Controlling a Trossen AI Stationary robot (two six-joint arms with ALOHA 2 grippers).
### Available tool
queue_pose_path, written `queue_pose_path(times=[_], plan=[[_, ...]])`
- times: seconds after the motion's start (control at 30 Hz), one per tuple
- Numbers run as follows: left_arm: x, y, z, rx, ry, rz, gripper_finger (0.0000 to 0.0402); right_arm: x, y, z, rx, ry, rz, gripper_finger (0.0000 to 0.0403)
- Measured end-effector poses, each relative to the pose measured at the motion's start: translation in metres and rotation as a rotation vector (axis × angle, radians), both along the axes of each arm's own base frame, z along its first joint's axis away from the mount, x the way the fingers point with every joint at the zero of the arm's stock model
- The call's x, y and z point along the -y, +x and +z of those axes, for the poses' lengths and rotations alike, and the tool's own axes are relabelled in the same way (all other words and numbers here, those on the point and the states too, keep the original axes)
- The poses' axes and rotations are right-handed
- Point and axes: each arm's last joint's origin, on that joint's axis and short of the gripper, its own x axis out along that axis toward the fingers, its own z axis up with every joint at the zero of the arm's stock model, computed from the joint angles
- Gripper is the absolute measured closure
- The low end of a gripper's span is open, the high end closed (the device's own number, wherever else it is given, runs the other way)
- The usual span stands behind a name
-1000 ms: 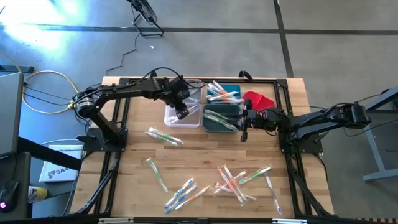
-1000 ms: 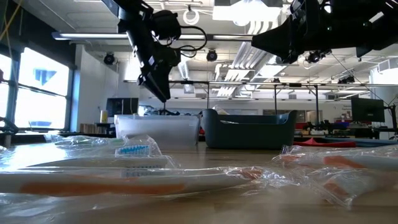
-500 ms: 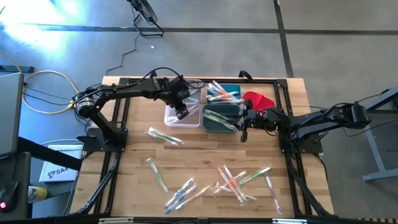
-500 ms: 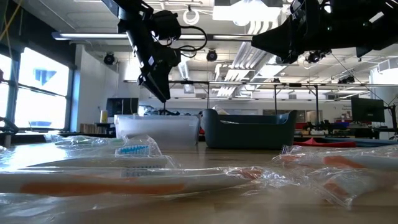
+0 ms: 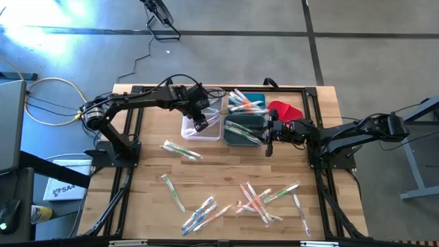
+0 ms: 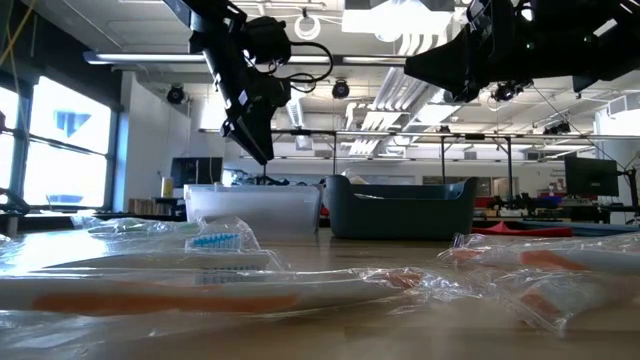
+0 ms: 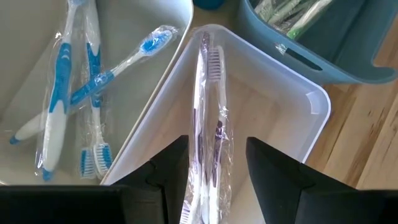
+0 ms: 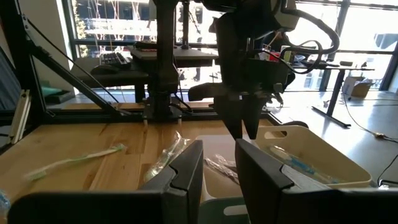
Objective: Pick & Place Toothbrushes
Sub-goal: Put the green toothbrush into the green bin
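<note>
Left gripper (image 7: 217,155) is hovering over the white bin (image 7: 273,112) near the table's far edge, fingers pinching a wrapped toothbrush (image 7: 208,112) lengthwise so you're dropping it inside. Right gripper (image 5: 269,142) is waiting beside the dark bin (image 5: 243,130), partly open, holding nothing.

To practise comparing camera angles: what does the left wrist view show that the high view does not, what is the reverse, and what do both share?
Of the two, only the left wrist view shows a wrapped purple toothbrush below the left claw fingers, and blue toothbrushes in the neighbouring white bin. Of the two, only the high view shows the loose toothbrushes on the table and the right claw. Both show the white bin and dark bin.
</note>
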Motion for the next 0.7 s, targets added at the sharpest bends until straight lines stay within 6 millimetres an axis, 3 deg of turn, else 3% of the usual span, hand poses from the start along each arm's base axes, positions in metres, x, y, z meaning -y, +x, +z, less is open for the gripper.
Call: queue_pose_path(times=[0.7], plan=[[0.0083, -0.0028, -0.0062, 0.001, 0.002, -0.156, 0.0245, 0.0000, 0.0000, 0.0000, 0.000, 0.000, 0.000, 0.0316]])
